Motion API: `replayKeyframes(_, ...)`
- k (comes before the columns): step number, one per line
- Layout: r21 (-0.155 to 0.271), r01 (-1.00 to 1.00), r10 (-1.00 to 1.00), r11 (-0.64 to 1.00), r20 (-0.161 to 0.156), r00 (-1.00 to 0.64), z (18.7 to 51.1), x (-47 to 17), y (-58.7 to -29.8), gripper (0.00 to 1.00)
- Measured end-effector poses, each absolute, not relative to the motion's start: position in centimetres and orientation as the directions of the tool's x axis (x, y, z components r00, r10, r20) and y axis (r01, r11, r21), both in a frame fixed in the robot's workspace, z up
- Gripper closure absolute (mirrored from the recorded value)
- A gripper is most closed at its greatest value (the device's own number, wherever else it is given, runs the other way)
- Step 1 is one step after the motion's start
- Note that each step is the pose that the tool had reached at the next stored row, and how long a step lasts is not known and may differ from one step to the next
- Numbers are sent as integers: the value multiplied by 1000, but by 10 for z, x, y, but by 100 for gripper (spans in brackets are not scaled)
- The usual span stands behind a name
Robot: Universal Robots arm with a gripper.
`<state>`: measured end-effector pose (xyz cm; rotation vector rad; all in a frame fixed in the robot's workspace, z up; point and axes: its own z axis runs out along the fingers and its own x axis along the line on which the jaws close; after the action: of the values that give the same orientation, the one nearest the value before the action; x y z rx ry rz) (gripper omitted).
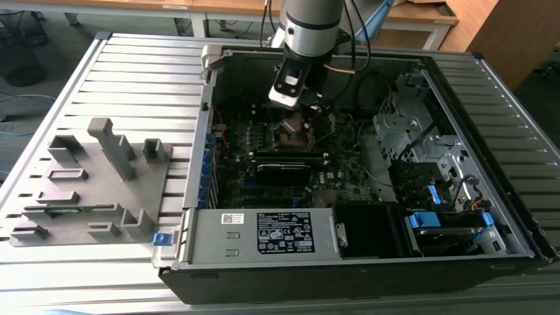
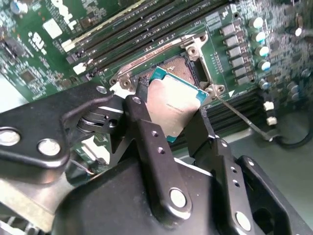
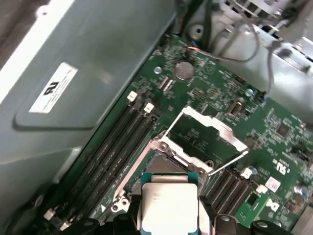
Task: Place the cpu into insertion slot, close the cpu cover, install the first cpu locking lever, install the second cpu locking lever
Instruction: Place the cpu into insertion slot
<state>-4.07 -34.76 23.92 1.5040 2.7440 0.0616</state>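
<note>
Slatted metal table (image 1: 131, 79) carries an open computer case (image 1: 350, 275), and the arm (image 1: 311, 26) reaches down into it over the green board (image 1: 350, 164).

In the second wrist view the gripper (image 2: 168, 110) pinches the cpu (image 2: 173, 105), its two black fingers (image 2: 149, 132) pressed against opposite edges of the chip. The cpu hangs tilted just above the slot (image 2: 168, 66) and looks not yet seated. In the first wrist view the cpu (image 3: 168, 205) sits at the near side of the slot (image 3: 161, 164). The cover (image 3: 215, 127) stands swung open beyond it, and a thin lever (image 3: 227, 161) is raised beside the cover.

The cpu is likely light, thin and stiff. Its smooth metal top would be slippery under a pad, so an edge grip such as this one suits it best. Its underside and the slot's contacts are probably fragile. It should therefore go in flat and square, without force or sliding.
</note>
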Motion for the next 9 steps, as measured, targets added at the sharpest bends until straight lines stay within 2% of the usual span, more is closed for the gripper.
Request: replayKeyframes(9, 40, 919, 920, 392, 9, -393, 238, -41, -348, 46)
